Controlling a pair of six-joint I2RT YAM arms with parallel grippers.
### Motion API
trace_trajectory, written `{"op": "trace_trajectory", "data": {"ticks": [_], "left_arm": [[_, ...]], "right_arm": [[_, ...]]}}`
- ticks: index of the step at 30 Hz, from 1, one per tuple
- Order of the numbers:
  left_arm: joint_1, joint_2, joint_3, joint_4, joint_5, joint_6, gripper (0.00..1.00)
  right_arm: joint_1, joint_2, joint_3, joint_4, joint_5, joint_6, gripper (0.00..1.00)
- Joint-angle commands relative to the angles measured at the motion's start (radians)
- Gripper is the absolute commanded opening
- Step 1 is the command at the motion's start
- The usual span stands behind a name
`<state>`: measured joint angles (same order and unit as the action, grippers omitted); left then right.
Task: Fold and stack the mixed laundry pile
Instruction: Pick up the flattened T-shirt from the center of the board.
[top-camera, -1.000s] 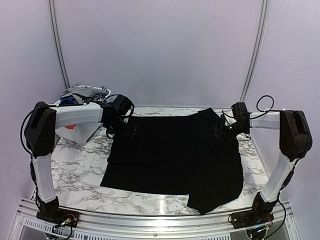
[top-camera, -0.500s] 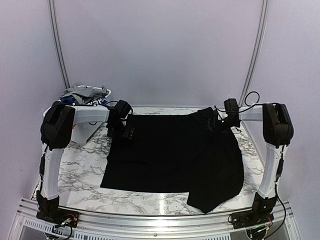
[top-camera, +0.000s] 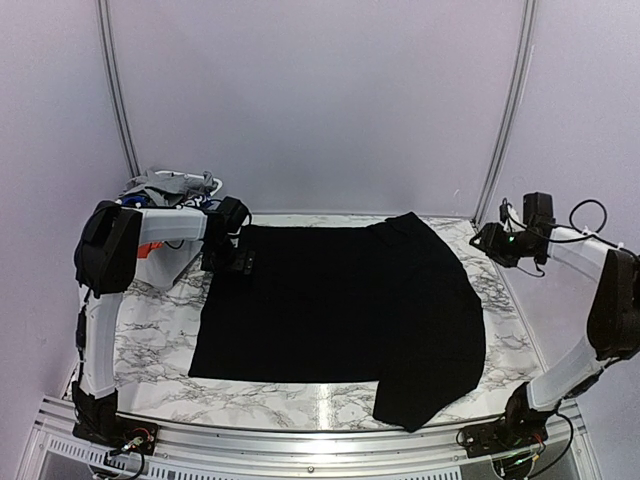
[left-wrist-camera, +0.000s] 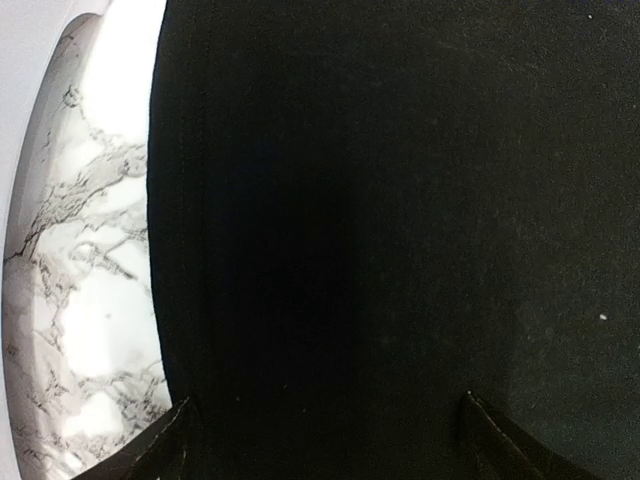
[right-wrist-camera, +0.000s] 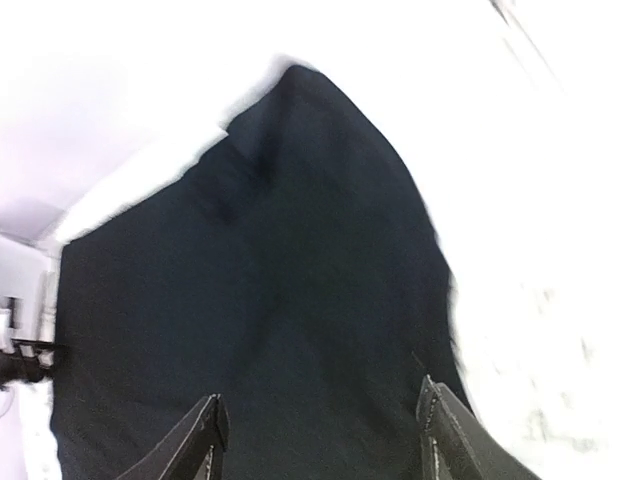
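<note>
Black garment (top-camera: 340, 300) lies spread flat across the middle of the marble worktop (top-camera: 150, 340). One flap hangs longer at the lower right of the overhead frame. The rest of the laundry pile (top-camera: 165, 183) sits heaped in the white basket (top-camera: 160, 265) at upper left.

The step looks like laying out and smoothing before the first fold. To do it well:
- square the upper left corner
- flatten the bunched bit near the upper middle edge
- pinch both far corners cleanly, cloth only, without dragging the sheet off the near edge
- fold evenly so the lower right flap ends up tucked inside

Left end effector (top-camera: 238, 262) sits at the upper left corner of the garment. In the wrist view its fingers (left-wrist-camera: 180, 432) are spread wide with black cloth filling the gap, so nothing is pinched. Probably just above or resting on the fabric; contact is hard to tell.

Right end effector (top-camera: 487, 243) is at the right side of the frame, off the garment and apart from it. Its jaws are spread and empty in a blurry wrist view.
</note>
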<state>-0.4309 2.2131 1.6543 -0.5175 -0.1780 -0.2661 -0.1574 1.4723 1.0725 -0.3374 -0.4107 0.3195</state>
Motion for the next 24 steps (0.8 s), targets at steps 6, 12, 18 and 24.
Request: {"op": "trace_trajectory", "data": {"ticks": [6, 12, 18, 24], "left_arm": [[-0.003, -0.249, -0.084, -0.044, 0.060, -0.001, 0.99], [-0.057, -0.521, -0.358, -0.002, 0.093, -0.116, 0.99], [-0.114, -0.752, -0.623, 0.048, 0.095, -0.342, 0.99], [-0.176, -0.810, -0.724, 0.025, 0.068, -0.487, 0.99]], "right_arm": [[-0.016, -0.076, -0.189, -0.109, 0.068, 0.037, 0.59], [0.025, -0.328, -0.255, -0.268, 0.112, 0.198, 0.60], [0.097, -0.488, -0.337, -0.486, 0.216, 0.388, 0.62], [0.131, -0.539, -0.451, -0.536, 0.256, 0.474, 0.62]]}}
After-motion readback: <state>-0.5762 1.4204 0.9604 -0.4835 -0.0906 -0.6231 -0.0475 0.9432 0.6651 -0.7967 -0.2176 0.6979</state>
